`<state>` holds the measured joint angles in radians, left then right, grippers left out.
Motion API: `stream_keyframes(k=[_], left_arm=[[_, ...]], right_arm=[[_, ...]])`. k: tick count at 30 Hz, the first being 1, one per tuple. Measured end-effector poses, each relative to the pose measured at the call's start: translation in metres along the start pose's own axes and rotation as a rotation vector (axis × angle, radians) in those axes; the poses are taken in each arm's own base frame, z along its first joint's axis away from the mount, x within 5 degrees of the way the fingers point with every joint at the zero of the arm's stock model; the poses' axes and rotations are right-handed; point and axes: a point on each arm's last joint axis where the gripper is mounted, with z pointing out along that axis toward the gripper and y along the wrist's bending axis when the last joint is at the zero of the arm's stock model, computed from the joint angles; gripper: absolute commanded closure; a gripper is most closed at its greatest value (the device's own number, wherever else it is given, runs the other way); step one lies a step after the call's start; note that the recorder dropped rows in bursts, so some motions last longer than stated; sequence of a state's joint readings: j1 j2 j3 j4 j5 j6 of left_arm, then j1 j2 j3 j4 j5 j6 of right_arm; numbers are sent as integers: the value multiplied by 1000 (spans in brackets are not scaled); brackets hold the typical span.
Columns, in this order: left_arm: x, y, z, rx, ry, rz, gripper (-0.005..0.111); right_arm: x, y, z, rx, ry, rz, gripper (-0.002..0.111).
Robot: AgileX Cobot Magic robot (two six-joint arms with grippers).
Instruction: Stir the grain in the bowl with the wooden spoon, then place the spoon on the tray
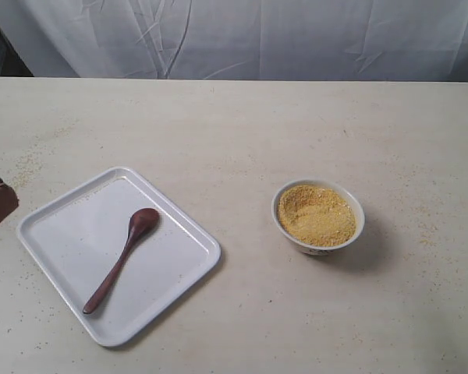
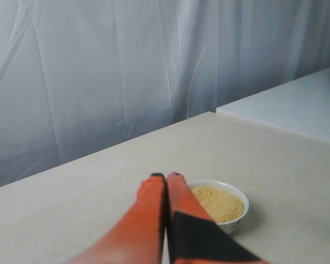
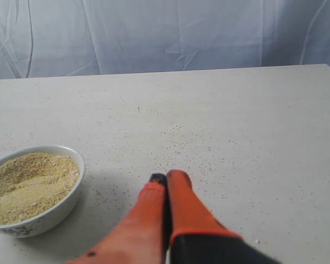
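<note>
Tray (image 1: pixel 70 234) well apart from left claw (image 2: pixel 166 176). Bowl (image 1: pixel 320 247) beyond tray from left claw, well apart; nearer right claw (image 3: pixel 166 176), apart from its tips. Spoon (image 1: pixel 123 259) flat on tray, well apart from left claw. Grain (image 1: pixel 317 216) in bowl, surface hollowed. Both claws pressed together, empty.
Judged: spoon already on tray, grain looks stirred, task likely done; otherwise left claw must part, grip spoon.
Count: one tray, one bowl, one spoon, two claws.

The dark reddish-brown wooden spoon (image 1: pixel 123 259) lies flat inside the white rectangular tray (image 1: pixel 70 234), with its oval head toward 1 o'clock and its handle toward 7. At 3 o'clock from the tray, well apart, the small white bowl (image 1: pixel 320 249) stands upright, filled with yellow grain (image 1: pixel 318 215).
</note>
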<state>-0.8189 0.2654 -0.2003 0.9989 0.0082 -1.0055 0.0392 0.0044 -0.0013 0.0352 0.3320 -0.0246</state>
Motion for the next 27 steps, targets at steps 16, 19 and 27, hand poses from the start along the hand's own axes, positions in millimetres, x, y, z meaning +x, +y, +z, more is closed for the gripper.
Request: stream_keyframes(k=[16, 19, 27], left_arm=[[5, 13, -16, -202, -68, 109, 106], [14, 21, -23, -356, -72, 115, 106], [38, 35, -37, -663, -94, 27, 106]], right_arm=[[0, 0, 0, 0, 0, 0, 109], [0, 0, 0, 0, 0, -2, 109], [0, 0, 0, 0, 0, -2, 109]])
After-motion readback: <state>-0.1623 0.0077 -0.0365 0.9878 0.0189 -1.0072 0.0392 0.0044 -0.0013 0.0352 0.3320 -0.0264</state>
